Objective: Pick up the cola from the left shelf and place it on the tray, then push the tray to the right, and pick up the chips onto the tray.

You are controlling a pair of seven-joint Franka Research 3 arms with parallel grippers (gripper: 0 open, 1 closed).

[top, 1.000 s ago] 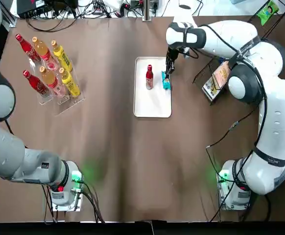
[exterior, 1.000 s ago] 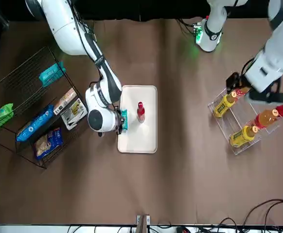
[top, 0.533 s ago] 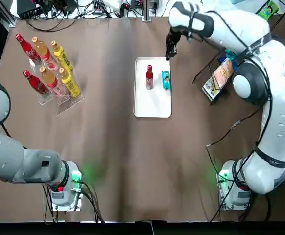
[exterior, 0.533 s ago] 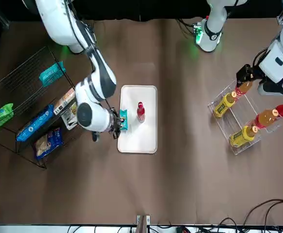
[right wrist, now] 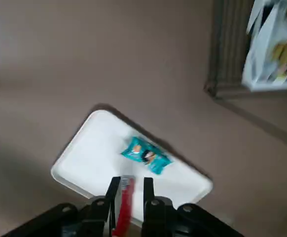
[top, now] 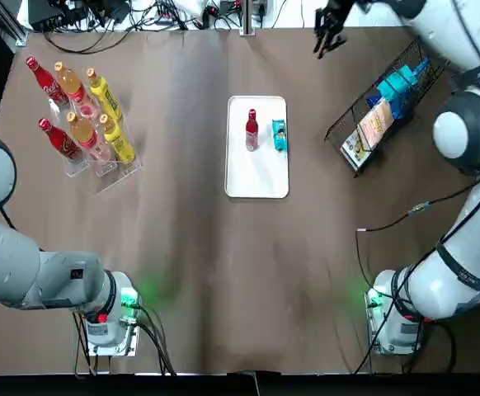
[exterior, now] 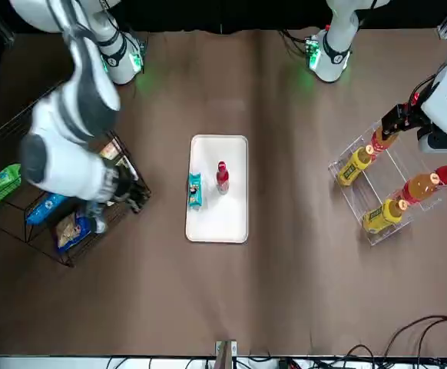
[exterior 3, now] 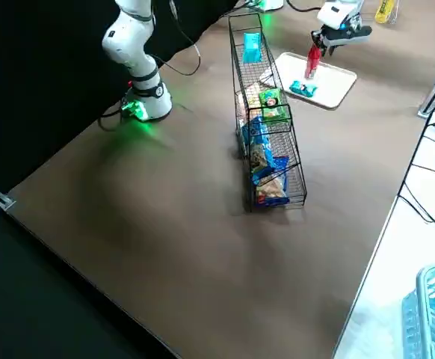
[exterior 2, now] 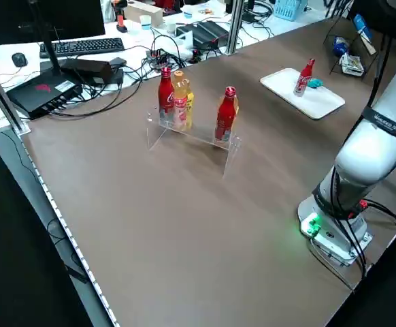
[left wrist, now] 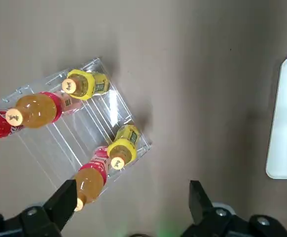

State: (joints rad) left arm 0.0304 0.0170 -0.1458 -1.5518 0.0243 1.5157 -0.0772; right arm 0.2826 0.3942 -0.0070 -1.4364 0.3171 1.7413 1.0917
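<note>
The red cola bottle (top: 251,130) stands upright on the white tray (top: 256,177) at mid table. A small teal chips packet (top: 279,135) lies flat beside it on the tray. My right gripper (top: 329,29) hangs high over the table's far edge, well away from the tray. In the right wrist view it (right wrist: 130,192) is open by a narrow gap and holds nothing, with the packet (right wrist: 146,155) far below. My left gripper (left wrist: 132,200) is open wide and empty above the bottle rack (left wrist: 91,143).
A clear rack (top: 87,124) of red, orange and yellow bottles stands at the left. A black wire shelf (top: 388,99) with snack bags stands at the right. Cables and electronics lie beyond the far edge. Both arm bases (top: 112,318) sit at the near edge.
My right gripper let go of the chips packet on the tray, then rose and swung away to the far edge near the wire shelf. The packet and the cola stayed put.
</note>
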